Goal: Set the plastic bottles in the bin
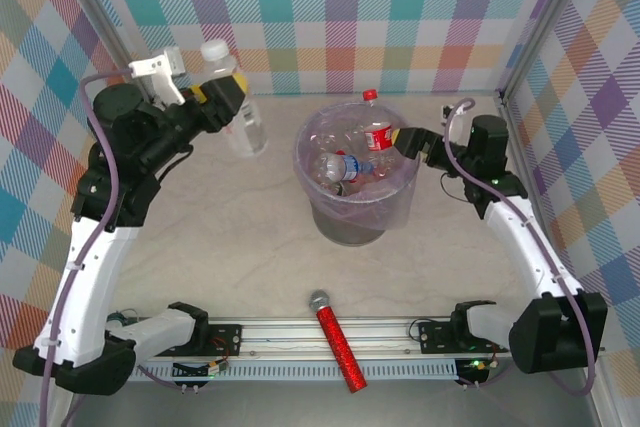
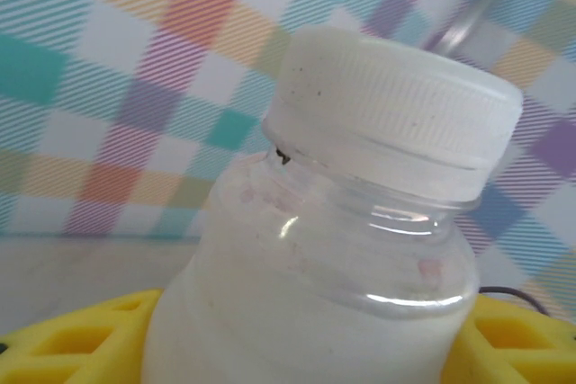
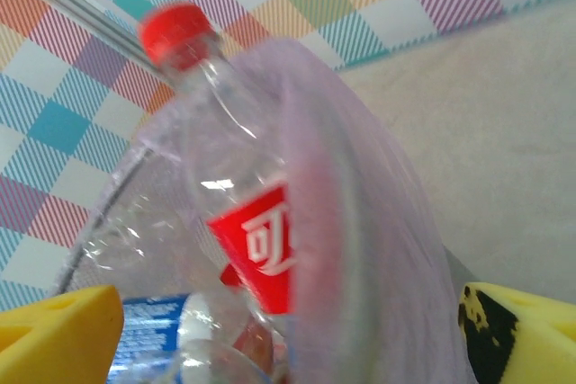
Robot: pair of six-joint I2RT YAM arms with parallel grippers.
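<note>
The bench (image 1: 230,237) is a pale surface enclosed by checked walls. The bin (image 1: 345,222) stands at frame centre in the top view, lined with a lavender bag. The left arm (image 1: 95,227) reaches to the upper left of the frame, and the left gripper (image 1: 235,97) is there, well apart from the bin. In the left wrist view its yellow fingers (image 2: 81,343) are clamped on either side of the white-cap bottle (image 1: 245,127), which is clear, near upright and tilted slightly. The right arm (image 1: 520,237) runs up the right side, and the right gripper (image 1: 398,139) is at the bin's right rim. In the right wrist view its fingers (image 3: 63,330) are wide apart, with the bag rim and the red-cap bottle (image 1: 376,132) between them. That bottle leans against the bin's far rim, cap up above the rim. A blue-label bottle (image 1: 340,165) lies among other clear bottles inside the bin. The microphone (image 1: 338,342), red with a silver head, lies at bottom centre across the base rail.
</note>
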